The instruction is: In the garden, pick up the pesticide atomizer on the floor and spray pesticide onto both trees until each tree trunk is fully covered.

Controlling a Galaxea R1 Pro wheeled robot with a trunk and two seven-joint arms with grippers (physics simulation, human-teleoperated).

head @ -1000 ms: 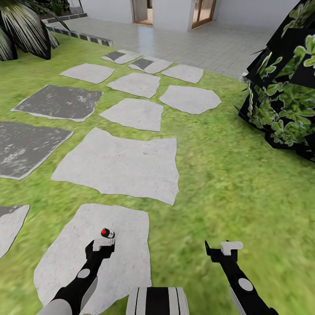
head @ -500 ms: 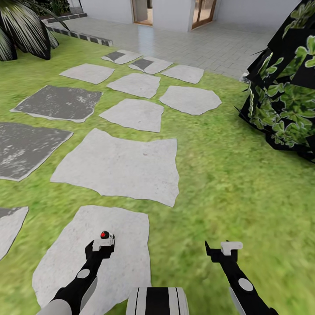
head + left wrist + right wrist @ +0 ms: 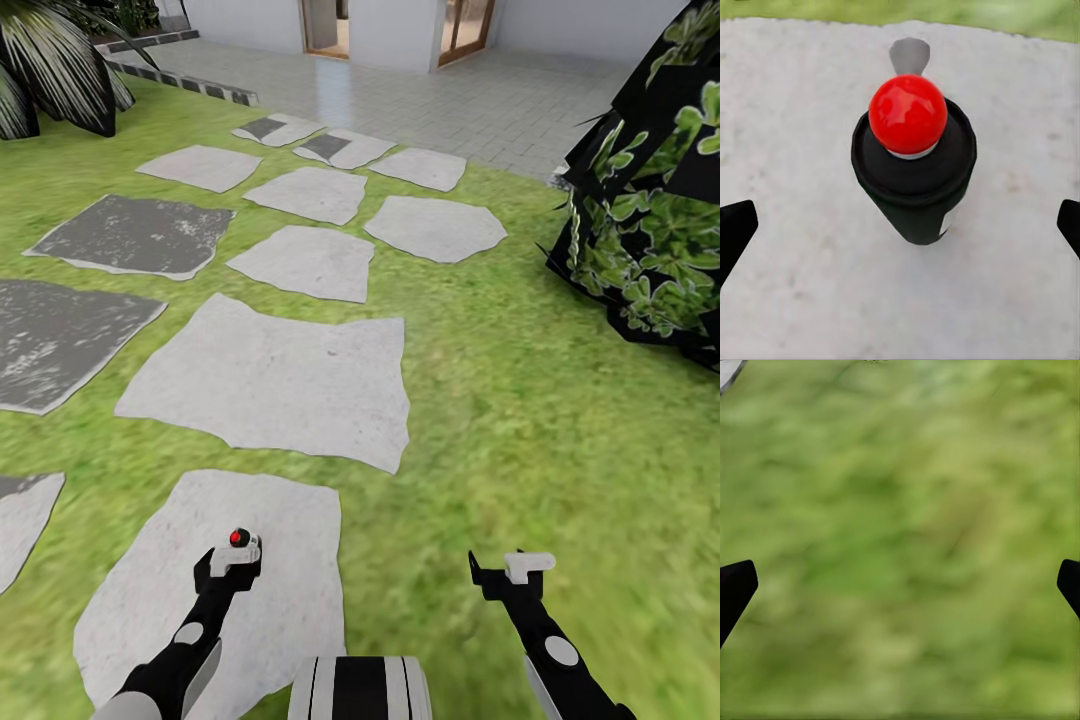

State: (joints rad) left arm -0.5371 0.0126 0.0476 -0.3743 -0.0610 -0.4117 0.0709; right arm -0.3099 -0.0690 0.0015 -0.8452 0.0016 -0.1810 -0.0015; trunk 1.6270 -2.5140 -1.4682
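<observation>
Near the far edge of a pale stepping stone (image 3: 215,590), the pesticide atomizer (image 3: 913,169) stands upright between the left gripper's (image 3: 900,225) wide-spread fingers, centred for grasping; right gripper (image 3: 900,585) hangs spread over grass.

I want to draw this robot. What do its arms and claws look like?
Both arms are black with a round grey disc on the forearm. The left claw and right claw each have black fingers and a small white block on top. In the wrist views, the fingertips look like plain black wedges.
</observation>
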